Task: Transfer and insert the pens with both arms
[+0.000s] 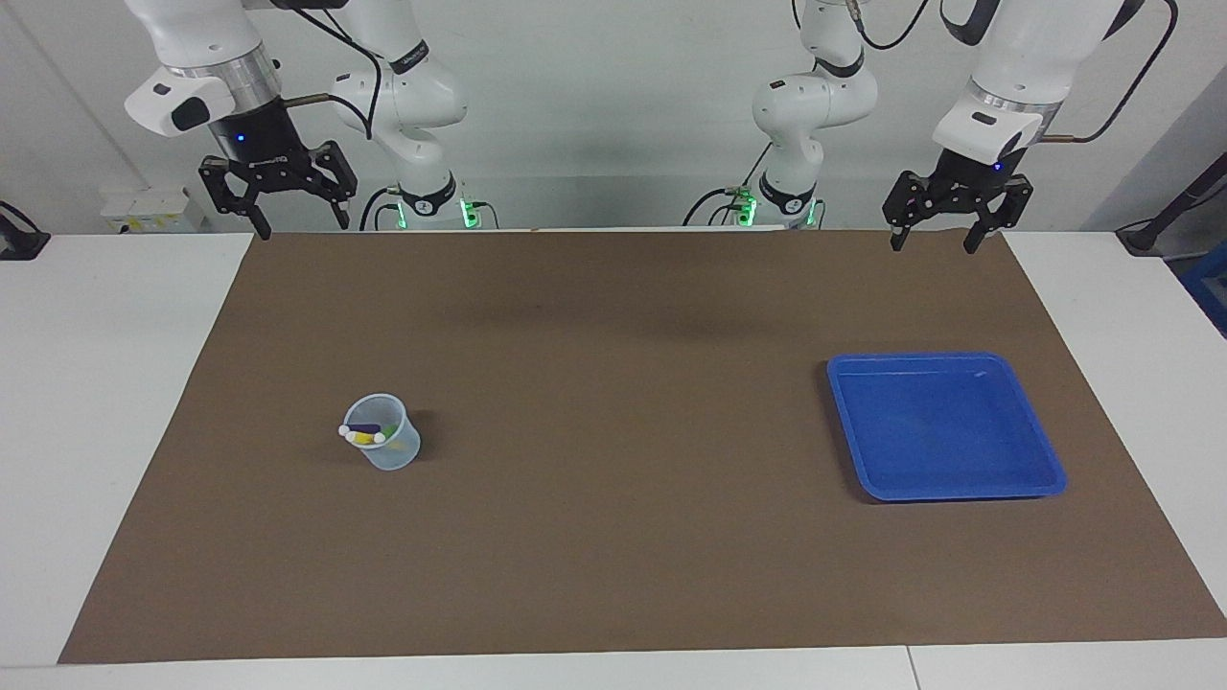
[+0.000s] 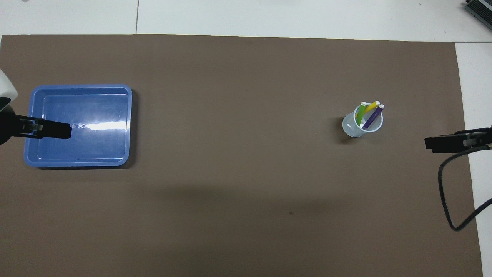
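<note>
**Three pens in the cup, both grippers raised and open**

We see a wide brown paper mat (image 1: 613,537) covering most of a white table (image 1: 105,402). Toward the right arm's end of the table stands a small translucent plastic cup (image 1: 388,450), upright on the mat. In it rest the three pens: a slim green marker pen (image 2: 360,115), a slim yellow marker pen (image 2: 369,108) and a slim purple marker pen (image 2: 373,117), each with a pale whitish tip. In the overhead view we see all three leaning, their tips fanned out above the cup's rim; in the facing view they overlap, and we can make out only the purple and yellow bodies clearly.

Toward the left arm's end of the table lies a shallow blue rectangular plastic tray (image 1: 1045,470), flat on the mat and well apart from the cup. We see nothing lying in it.

We find the black two-finger right gripper (image 1: 299,228) hanging from its large white arm, up in the air over the mat's edge at the robots' end, its jaws spread wide and holding nothing. The black two-finger left gripper (image 1: 933,245) hangs likewise over the mat's edge, its jaws also spread wide and holding nothing. Neither gripper touches the cup, the tray or a pen.
</note>
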You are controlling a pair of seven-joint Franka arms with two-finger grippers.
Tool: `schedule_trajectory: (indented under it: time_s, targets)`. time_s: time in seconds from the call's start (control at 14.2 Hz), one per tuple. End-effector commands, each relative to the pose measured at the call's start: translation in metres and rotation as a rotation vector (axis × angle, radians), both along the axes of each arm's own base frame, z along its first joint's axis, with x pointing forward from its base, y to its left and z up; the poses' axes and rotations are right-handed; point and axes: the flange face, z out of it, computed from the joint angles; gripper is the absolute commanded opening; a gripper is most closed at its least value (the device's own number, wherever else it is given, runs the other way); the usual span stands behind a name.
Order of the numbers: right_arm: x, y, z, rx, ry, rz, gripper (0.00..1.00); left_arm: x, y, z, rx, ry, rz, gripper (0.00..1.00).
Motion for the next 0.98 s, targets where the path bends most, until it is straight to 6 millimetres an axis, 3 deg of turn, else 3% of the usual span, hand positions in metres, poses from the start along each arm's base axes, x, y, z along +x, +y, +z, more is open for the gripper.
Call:
schedule_trajectory:
  time_s: [0.0, 0.91]
  targets:
    - [-0.0064, -0.0001, 0.0017, 0.007, 0.004, 0.011, 1.0, -0.0052, 0.0013, 0.004, 0.024, 0.002, -0.007, 1.0]
    - [-0.0157, -0.0033, 0.0, 0.008, 0.059, 0.005, 1.0, -0.0052, 0.0013, 0.004, 0.024, 0.002, -0.007, 1.0]
